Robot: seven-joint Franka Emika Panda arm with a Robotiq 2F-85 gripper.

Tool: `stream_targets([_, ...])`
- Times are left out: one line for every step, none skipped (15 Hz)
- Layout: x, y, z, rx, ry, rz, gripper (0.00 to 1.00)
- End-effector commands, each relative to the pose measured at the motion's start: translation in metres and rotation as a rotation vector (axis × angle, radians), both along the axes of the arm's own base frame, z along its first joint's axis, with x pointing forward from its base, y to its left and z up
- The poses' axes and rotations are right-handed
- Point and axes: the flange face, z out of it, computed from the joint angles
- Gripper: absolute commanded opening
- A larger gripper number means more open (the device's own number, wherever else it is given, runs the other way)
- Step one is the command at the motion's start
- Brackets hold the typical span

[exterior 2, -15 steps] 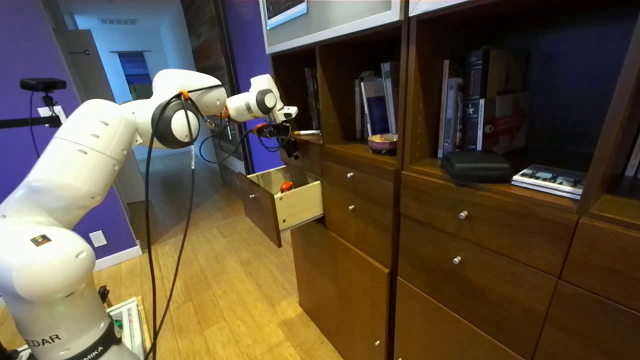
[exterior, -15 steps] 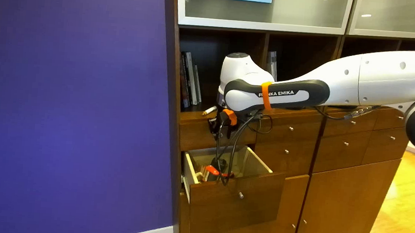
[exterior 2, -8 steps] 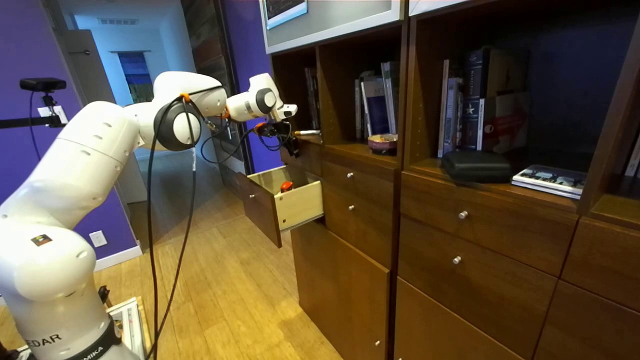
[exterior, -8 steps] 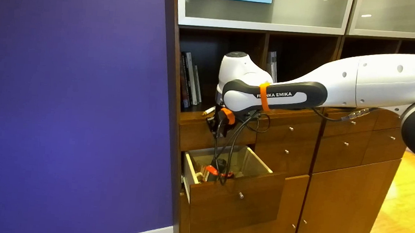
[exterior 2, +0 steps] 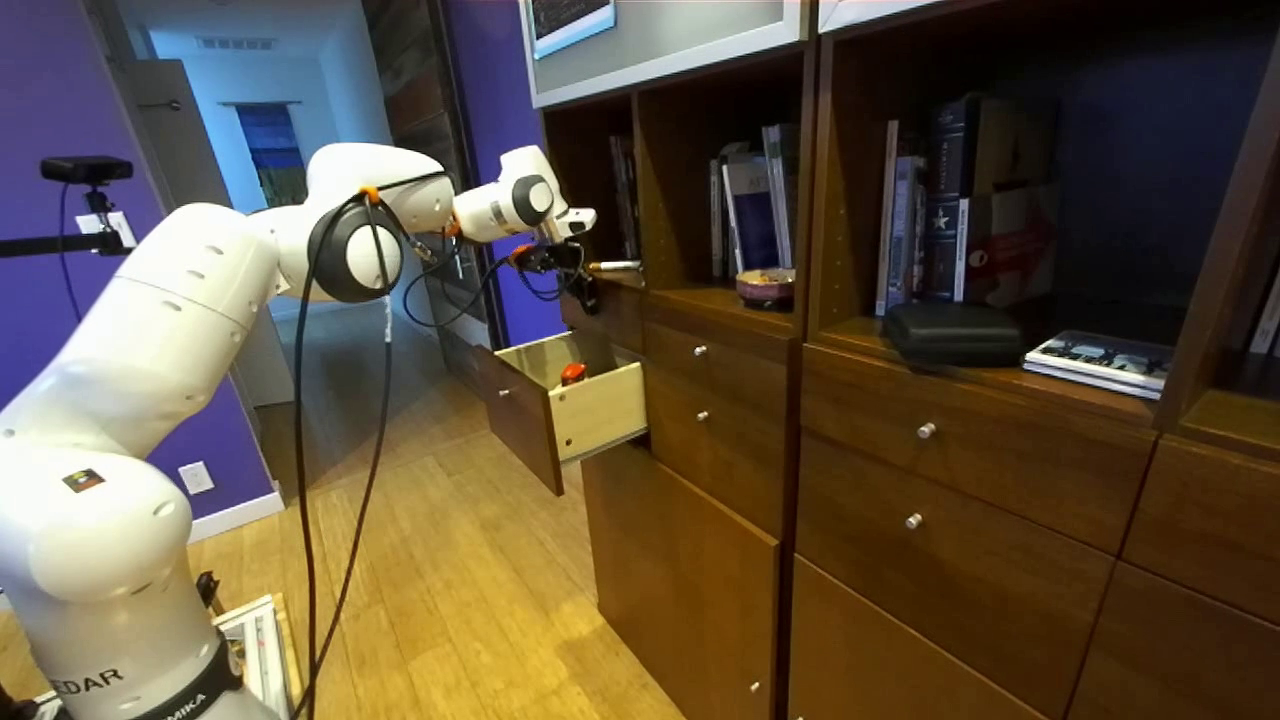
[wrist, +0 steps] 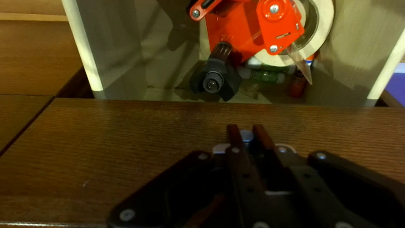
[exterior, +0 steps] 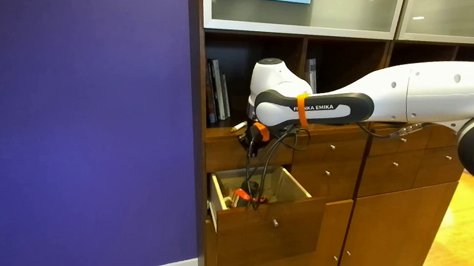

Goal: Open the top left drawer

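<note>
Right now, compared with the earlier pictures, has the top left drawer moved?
No. In an exterior view, the top left drawer keeps the same place beside the cabinet's side panel, with no visible shift outward or sideways.

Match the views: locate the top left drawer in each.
In an exterior view: top left drawer, just below centre.
In an exterior view: same drawer, just left of centre.
Wrist view: its front, lower half, pincer around knob.
Shared landmark: open drawer beneath it, at the wrist view's top.
</note>
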Motion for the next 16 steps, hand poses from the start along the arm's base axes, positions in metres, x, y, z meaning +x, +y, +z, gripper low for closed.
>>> stream_targets([-0.004,0.003,0.003,-0.014,0.034,0.013,0.04])
stream_targets([-0.009,0.005,0.004,-0.010,0.061,0.015,0.04])
stream_targets([-0.013,0.007,0.004,-0.007,0.081,0.017,0.04])
stream_targets([-0.020,0.010,0.005,-0.004,0.111,0.022,0.04])
stream_targets([-0.027,0.013,0.007,0.003,0.138,0.026,0.04])
stream_targets([-0.033,0.015,0.009,0.008,0.165,0.028,0.04])
stream_targets([-0.038,0.017,0.011,0.005,0.183,0.024,0.04])
stream_targets([-0.045,0.019,0.014,0.009,0.198,0.019,0.04])
stream_targets([-0.050,0.021,0.015,0.008,0.213,0.018,0.04])
stream_targets([-0.057,0.024,0.016,0.009,0.225,0.016,0.04])
stream_targets([-0.064,0.026,0.016,0.013,0.236,0.012,0.04])
stream_targets([-0.071,0.027,0.016,0.010,0.246,0.003,0.04])
stream_targets([-0.080,0.028,0.016,0.012,0.253,-0.002,0.04])
stream_targets([-0.089,0.029,0.015,0.011,0.263,-0.011,0.04])
stream_targets([-0.099,0.029,0.016,0.015,0.272,-0.014,0.04])
stream_targets([-0.110,0.029,0.015,0.017,0.282,-0.021,0.04])
